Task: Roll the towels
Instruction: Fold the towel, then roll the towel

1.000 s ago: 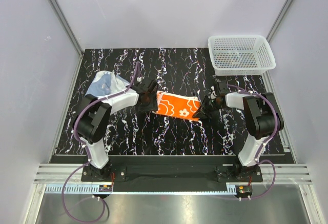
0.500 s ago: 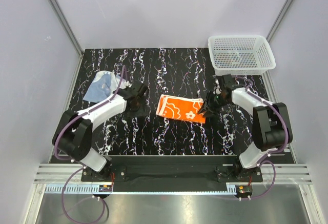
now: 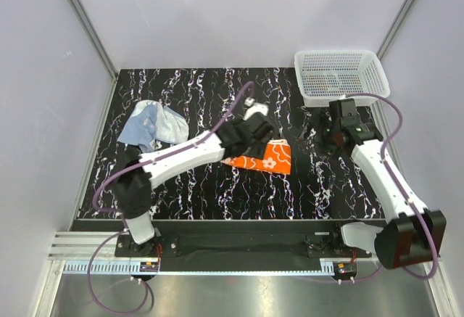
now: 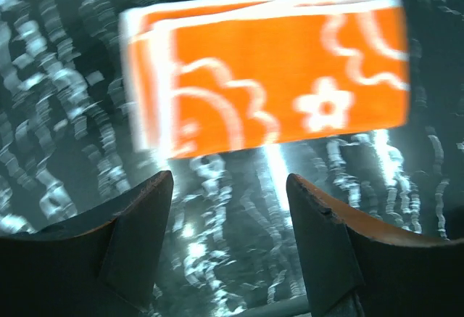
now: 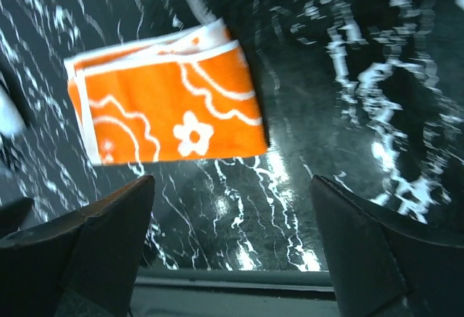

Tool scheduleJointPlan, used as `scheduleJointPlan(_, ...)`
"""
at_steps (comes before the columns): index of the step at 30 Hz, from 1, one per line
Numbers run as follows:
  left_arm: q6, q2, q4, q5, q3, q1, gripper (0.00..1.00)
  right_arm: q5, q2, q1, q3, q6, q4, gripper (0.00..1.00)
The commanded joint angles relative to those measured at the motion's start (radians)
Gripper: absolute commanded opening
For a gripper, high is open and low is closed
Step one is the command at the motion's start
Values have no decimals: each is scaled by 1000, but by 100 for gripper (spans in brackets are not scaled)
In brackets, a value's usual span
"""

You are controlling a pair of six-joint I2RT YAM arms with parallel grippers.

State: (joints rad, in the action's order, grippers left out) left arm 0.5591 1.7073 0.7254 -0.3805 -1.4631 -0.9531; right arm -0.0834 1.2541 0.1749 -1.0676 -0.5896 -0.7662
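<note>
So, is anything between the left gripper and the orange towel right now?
Nothing visible. The left gripper, fingers open, looks straight at the folded orange towel, with only bare table between. The right gripper is off to the side, open, and the blue towel and basket lie well away.

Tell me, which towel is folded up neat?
The orange towel with white flowers, a flat folded rectangle in the middle. The blue-grey towel lies crumpled at the far left.

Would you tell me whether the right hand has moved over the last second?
Yes: the right hand has pulled off the orange towel toward the white basket.
</note>
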Motion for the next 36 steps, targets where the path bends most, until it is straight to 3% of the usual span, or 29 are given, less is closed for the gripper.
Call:
scheduleJointPlan(1, -45, 119, -53, -49, -144, -71, 69, 227, -120, -6, -3, -111, -79, 98)
scheduleJointPlan(8, -47, 372, -86, 49, -393, -110, 65, 408, -401, -8, 26, -214, -162, 97)
scheduleJointPlan(13, -53, 471, -113, 104, -462, -139, 64, 380, -604, -8, 75, -220, -125, 92)
scheduleJointPlan(20, -38, 594, -75, 144, -575, -161, 61, 294, -628, -8, 103, -242, -137, 88)
scheduleJointPlan(24, -33, 607, -80, 140, -568, -174, 58, 284, -699, -6, 132, -245, -96, 86)
scheduleJointPlan(36, 21, 675, -14, 78, -563, -176, 51, 221, -634, -6, 129, -217, -74, 86)
